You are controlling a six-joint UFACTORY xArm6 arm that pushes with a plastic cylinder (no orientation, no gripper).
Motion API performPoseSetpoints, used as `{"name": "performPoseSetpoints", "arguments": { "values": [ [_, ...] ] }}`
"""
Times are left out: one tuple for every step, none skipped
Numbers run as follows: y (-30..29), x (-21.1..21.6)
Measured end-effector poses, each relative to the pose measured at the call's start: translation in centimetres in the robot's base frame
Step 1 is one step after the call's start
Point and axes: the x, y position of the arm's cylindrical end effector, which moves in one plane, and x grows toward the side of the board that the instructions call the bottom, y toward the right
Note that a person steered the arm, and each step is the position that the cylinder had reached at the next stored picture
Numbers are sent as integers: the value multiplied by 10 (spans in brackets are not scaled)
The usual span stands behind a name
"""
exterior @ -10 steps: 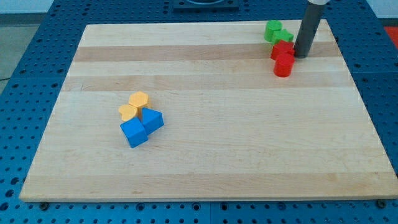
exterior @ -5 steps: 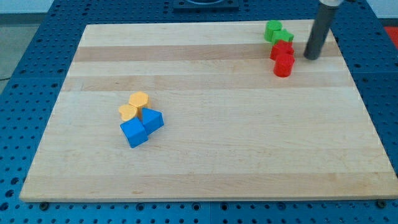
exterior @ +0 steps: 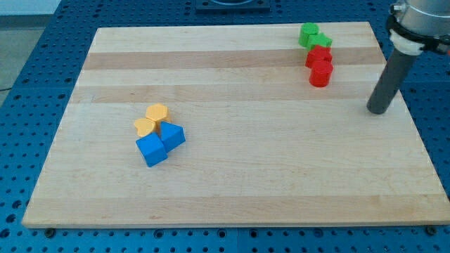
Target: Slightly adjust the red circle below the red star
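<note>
The red circle (exterior: 320, 74) sits near the view's top right of the wooden board (exterior: 232, 169), touching the red star (exterior: 318, 55) just above it. My tip (exterior: 377, 111) is on the board to the right of and below the red circle, well apart from it and touching no block.
Two green blocks (exterior: 313, 36) sit just above the red star. At the view's lower left lies a cluster: two yellow blocks (exterior: 152, 119), a blue block (exterior: 172, 133) and a blue cube (exterior: 151, 150). The board's right edge is near my tip.
My tip has moved away from the red blocks, to the right and down the view. The blocks have not visibly moved.
</note>
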Motion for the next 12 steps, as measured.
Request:
{"name": "performPoseSetpoints", "arguments": {
  "values": [
    [-20, 0],
    [-20, 0],
    [-20, -5],
    [-22, -16],
    [-51, -56],
    [-59, -65],
    [-44, -48],
    [-110, -37],
    [-179, -44],
    [-171, -83],
    [-156, -82],
    [-145, -72]
  ]
}}
